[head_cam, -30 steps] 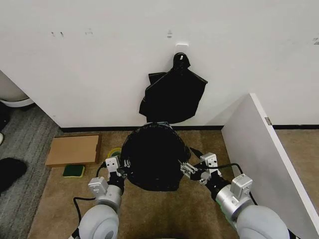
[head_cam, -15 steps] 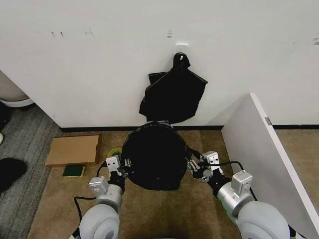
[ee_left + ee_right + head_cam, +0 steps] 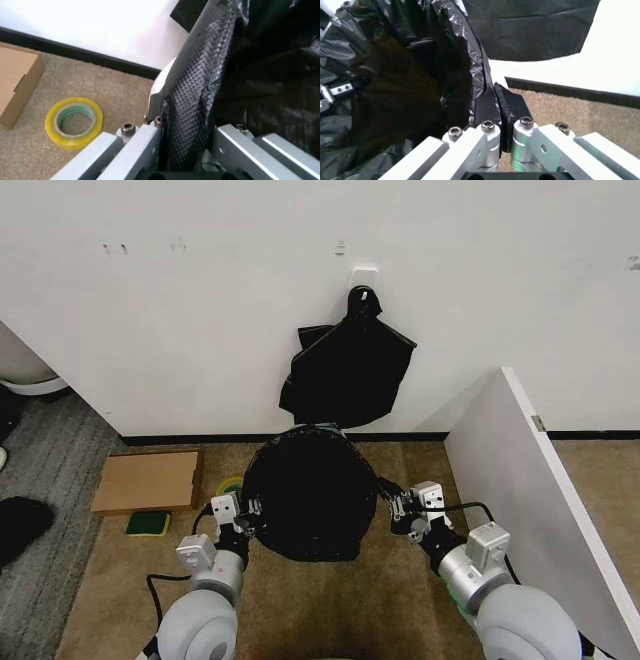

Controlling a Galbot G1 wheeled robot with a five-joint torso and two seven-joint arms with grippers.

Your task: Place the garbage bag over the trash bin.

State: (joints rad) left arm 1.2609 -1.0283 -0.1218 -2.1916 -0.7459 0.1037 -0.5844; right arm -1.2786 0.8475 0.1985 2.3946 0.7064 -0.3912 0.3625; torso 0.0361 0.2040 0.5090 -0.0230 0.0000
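brown carpet below a white wall carries the trash bin [image 3: 159, 84], already draped in the garbage bag [image 3: 312, 495]: the left gripper [image 3: 240, 518] pinches the film at the rim, the right gripper [image 3: 398, 507] sits closed and empty just outside the rim, so smoothing probably follows.

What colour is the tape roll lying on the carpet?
Yellow round tape roll; clearest in the left wrist view.

A white wall [image 3: 200, 310] is running above a black baseboard [image 3: 180, 440]. Brown carpet [image 3: 400, 600] is covering the floor, turning grey [image 3: 40, 470] at left. A white partition [image 3: 520, 470] is standing at right.
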